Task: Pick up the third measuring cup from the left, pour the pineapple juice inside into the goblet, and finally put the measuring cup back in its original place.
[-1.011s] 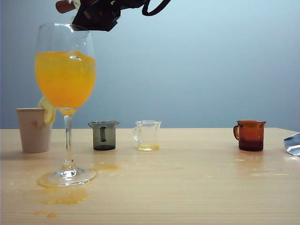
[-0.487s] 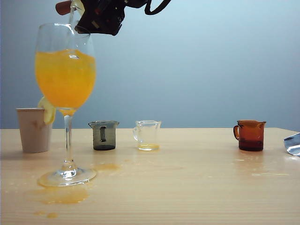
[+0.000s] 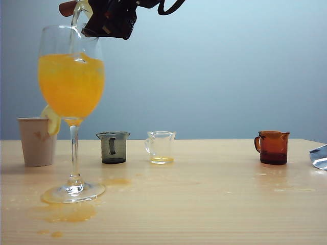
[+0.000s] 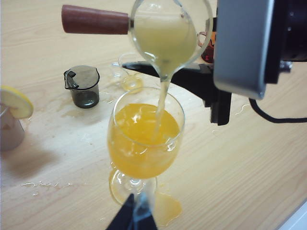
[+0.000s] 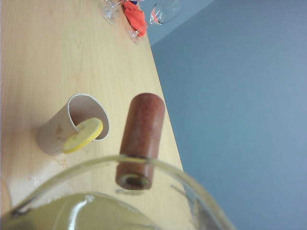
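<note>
The goblet (image 3: pixel 71 112) on the near left is filling up — the right gripper (image 3: pixel 110 18), clamped on the third measuring cup (image 4: pixel 165 33) above it, has tipped further, so pineapple juice (image 4: pixel 160 103) is now streaming in. Can't see the left gripper.

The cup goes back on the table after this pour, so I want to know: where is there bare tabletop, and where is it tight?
Widest bare stretch of table: between the clear handled cup and the amber cup. A narrower gap lies between the clear cup and the grey cup. It is crowded and wet around the goblet, under the right gripper's measuring cup, near the paper cup.
</note>
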`<state>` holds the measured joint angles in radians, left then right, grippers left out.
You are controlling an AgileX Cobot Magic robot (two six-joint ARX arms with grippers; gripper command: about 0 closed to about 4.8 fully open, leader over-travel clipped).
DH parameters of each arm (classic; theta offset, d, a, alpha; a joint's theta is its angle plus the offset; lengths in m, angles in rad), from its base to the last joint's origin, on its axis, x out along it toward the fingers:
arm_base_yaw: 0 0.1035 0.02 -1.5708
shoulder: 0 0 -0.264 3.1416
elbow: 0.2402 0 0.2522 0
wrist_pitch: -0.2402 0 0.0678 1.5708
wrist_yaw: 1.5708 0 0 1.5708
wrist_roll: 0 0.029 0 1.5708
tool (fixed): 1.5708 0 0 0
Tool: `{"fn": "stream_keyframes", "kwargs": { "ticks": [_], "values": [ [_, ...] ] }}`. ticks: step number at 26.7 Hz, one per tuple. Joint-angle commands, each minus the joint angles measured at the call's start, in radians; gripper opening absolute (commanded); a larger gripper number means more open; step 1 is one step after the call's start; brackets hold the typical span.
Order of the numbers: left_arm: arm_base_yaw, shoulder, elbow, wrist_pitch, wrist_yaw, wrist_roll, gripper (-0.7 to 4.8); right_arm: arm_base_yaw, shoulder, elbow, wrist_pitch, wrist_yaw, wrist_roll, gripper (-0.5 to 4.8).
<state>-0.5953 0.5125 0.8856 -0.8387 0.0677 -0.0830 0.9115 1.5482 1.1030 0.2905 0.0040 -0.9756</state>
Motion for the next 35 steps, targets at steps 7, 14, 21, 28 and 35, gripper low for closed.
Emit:
{"fn": "stream_keyframes", "kwargs": {
  "ticks": [7, 14, 21, 28, 35],
  "values": [
    [-0.001, -0.002, 0.003, 0.009, -0.002, 0.000, -0.03, 0.003, 0.019, 0.023, 0.073, 0.002, -0.058, 1.39],
    [-0.001, -0.002, 0.003, 0.009, -0.002, 0.000, -0.03, 0.004, 0.019, 0.023, 0.074, 0.020, -0.112, 1.39],
    [-0.001, -0.002, 0.003, 0.009, -0.002, 0.000, -0.03, 0.004, 0.019, 0.023, 0.080, 0.021, -0.154, 1.39],
    [-0.001, -0.002, 0.003, 0.009, -0.002, 0.000, -0.03, 0.004, 0.019, 0.023, 0.081, 0.020, -0.191, 1.39],
    [-0.001, -0.002, 0.003, 0.009, -0.002, 0.000, -0.03, 0.006, 0.019, 0.023, 0.081, 0.020, -0.279, 1.39]
  ]
}}
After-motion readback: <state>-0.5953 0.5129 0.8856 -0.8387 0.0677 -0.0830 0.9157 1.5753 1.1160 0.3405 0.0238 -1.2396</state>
